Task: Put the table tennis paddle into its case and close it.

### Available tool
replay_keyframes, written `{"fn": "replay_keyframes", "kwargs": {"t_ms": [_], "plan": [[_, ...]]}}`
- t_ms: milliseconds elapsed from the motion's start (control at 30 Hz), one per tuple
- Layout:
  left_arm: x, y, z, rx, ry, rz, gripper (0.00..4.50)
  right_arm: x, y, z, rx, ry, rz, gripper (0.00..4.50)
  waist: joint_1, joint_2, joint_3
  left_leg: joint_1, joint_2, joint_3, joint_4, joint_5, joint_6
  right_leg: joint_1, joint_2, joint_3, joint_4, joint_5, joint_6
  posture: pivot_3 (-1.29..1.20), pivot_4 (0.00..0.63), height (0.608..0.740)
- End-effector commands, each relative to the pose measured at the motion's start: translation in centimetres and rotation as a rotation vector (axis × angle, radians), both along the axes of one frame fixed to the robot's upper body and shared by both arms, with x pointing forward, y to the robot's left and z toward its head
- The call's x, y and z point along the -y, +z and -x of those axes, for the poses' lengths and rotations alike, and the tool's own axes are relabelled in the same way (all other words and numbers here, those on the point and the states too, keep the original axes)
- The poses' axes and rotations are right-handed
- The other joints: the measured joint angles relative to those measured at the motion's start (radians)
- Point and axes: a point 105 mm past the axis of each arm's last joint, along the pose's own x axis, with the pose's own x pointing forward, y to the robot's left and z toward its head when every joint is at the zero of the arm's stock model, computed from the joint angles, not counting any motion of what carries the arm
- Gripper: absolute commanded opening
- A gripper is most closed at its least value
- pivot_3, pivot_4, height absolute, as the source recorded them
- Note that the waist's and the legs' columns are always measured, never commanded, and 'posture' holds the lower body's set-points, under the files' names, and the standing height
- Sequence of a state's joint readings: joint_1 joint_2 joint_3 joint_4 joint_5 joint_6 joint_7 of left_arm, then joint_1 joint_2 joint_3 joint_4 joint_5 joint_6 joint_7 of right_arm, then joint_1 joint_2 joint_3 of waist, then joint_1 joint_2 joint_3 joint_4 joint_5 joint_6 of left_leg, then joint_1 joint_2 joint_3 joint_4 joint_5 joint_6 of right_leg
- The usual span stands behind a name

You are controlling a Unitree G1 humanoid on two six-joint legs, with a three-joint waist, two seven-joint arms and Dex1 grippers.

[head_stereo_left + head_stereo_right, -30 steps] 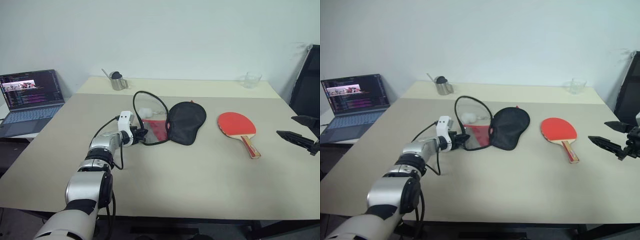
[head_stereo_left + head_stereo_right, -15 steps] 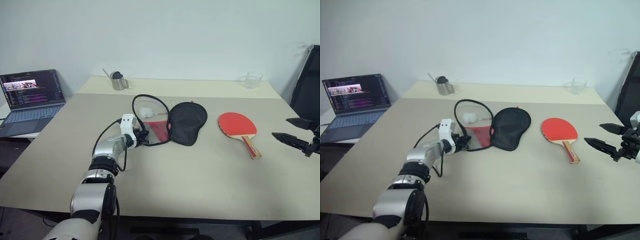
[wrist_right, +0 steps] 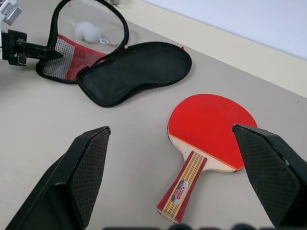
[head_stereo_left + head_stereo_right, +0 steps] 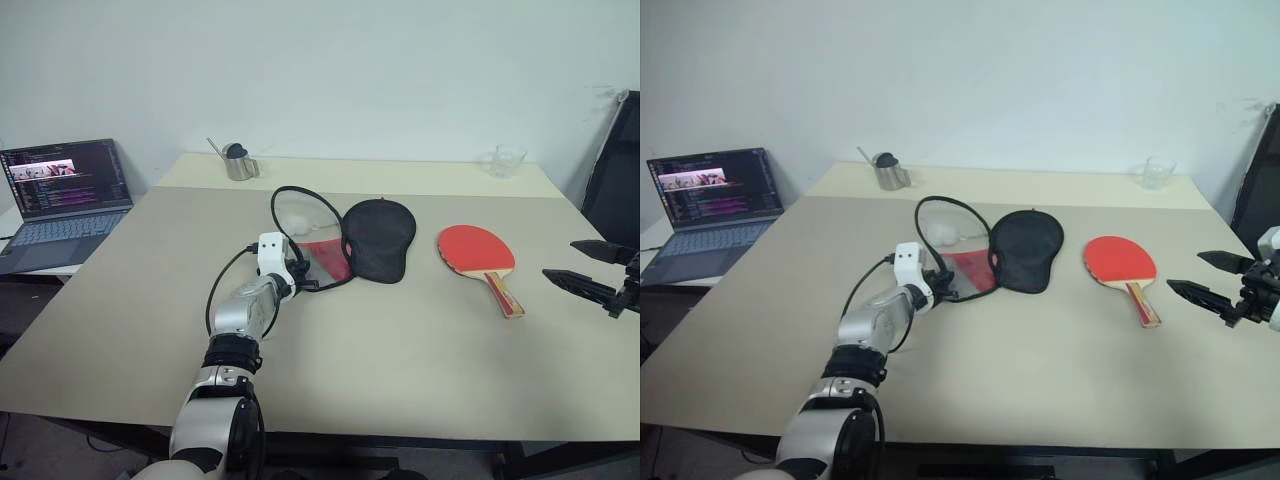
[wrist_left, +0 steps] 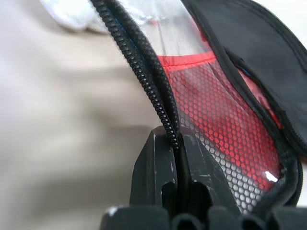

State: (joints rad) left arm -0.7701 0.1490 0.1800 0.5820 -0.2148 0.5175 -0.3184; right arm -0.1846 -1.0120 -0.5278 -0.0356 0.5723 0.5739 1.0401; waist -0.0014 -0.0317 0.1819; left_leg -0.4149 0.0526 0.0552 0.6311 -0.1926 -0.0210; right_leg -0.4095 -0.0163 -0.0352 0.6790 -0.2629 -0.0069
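Beige worktop (image 4: 400,350) carries open case (image 4: 378,238) at centre w/ paddle (image 4: 476,251) lying flat at its 3 o'clock, apart. L pincer (image 5: 177,158) clamps case's zip edge; R pincer (image 3: 177,187) spread wide, near paddle.

Left gripper (image 4: 300,277) pinches the case (image 4: 350,240) (paddle (image 4: 478,254) lies apart).

red paddle (image 3: 207,127) with striped red handle; black case (image 3: 129,72), red mesh panel, perhaps clear-sided.
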Motion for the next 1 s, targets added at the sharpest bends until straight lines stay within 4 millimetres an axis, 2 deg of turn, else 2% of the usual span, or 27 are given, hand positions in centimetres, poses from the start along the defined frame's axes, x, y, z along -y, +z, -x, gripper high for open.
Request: {"fn": "replay_keyframes", "kwargs": {"t_ms": [33, 567, 667, 800, 867, 1000], "plan": [[0.9, 1.0, 0.2, 0.031, -0.022, 0.002, 0.04, -0.2, 1.5, 0.4, 0.065, 0.007, 0.017, 4.5, 0.0, 0.0, 0.0, 0.0, 0.0, 0.0, 0.0, 0.0, 0.0, 0.0, 0.0, 0.0, 0.0, 0.0, 0.0, 0.0, 0.15, 0.74], [2.0, 0.5, 1.1, 0.042, -0.048, -0.042, 0.04, -0.3, 1.4, 0.3, 0.058, 0.013, 0.019, 4.5, 0.001, 0.0, 0.0, 0.0, -0.004, -0.002, 0.0, 0.0, 0.0, 0.001, -0.003, 0.0, -0.001, 0.0, 0.003, 0.0, 0.15, 0.74], [1.6, 0.2, 1.1, 0.02, -0.034, -0.052, 0.75, -0.4, 1.3, 0.3, 0.057, 0.015, 0.018, 4.5, 0.001, 0.0, 0.0, 0.0, -0.004, -0.002, 0.0, 0.0, 0.0, 0.001, -0.003, 0.0, -0.001, 0.0, 0.003, 0.0, 0.15, 0.74], [1.2, 0.2, 1.0, 0.018, -0.032, -0.065, 2.16, -0.5, 1.3, 0.3, 0.057, 0.019, 0.016, 4.5, 0.0, 0.0, 0.0, 0.0, -0.004, -0.002, 0.0, 0.0, 0.0, 0.001, -0.003, 0.0, -0.001, 0.0, 0.003, 0.0, 0.15, 0.74], [1.4, 0.4, 1.2, 0.038, -0.084, -0.089, 2.85, -0.5, 1.3, 0.2, 0.057, 0.02, 0.016, 4.5, 0.0, 0.0, 0.0, 0.0, -0.004, -0.002, 0.0, 0.0, 0.0, 0.001, -0.003, 0.0, -0.001, 0.0, 0.003, 0.0, 0.15, 0.74], [1.0, 0.6, 2.0, 0.073, -0.209, -0.167, 2.85, -0.7, 1.2, 0.2, 0.055, 0.025, 0.013, 4.5, -0.004, 0.0, 0.0, 0.001, -0.004, -0.003, 0.0, 0.0, 0.001, 0.001, -0.002, 0.0, 0.0, 0.0, 0.003, 0.0, 0.15, 0.74]]}}
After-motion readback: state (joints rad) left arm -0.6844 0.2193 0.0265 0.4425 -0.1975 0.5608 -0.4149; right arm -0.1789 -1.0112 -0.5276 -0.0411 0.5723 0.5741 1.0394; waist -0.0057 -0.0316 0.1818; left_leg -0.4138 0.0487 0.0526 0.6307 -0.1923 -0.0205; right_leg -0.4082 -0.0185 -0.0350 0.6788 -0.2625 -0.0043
